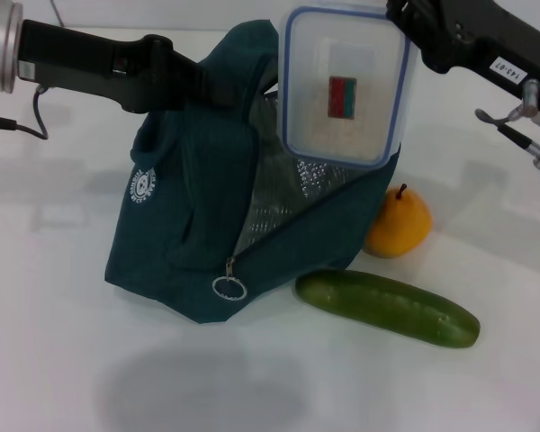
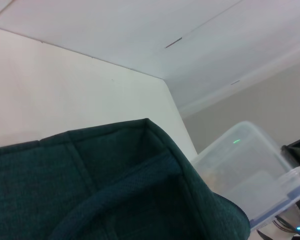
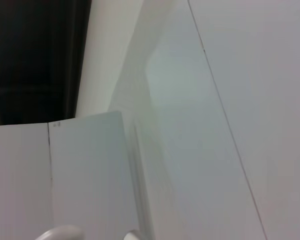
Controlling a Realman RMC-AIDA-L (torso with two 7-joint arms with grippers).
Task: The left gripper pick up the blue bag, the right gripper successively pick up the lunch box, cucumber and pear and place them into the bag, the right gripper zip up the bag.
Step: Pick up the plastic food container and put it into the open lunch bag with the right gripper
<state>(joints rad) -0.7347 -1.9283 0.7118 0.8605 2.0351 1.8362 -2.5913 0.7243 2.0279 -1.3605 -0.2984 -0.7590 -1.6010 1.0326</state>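
The blue bag (image 1: 198, 225) stands on the white table (image 1: 63, 360), its ring zipper pull (image 1: 229, 288) hanging at the near end of an unzipped, foil-lined mouth. Just beside its near right corner lies the cucumber (image 1: 387, 308), and behind that sits the pear (image 1: 398, 221), close against the bag; both wait their turn. Farther back, the left gripper (image 1: 218, 87) grips the bag's top edge and holds it upright and open. Above the opening, the lunch box (image 1: 346, 85) hangs tilted, lid toward the head camera, held at its upper right corner by the right gripper (image 1: 405, 22), whose fingers are mostly out of frame. The first placement appears to be in hand. The next move likely calls for lowering the box through the gap without snagging the foil lining or zipper edge, then releasing.
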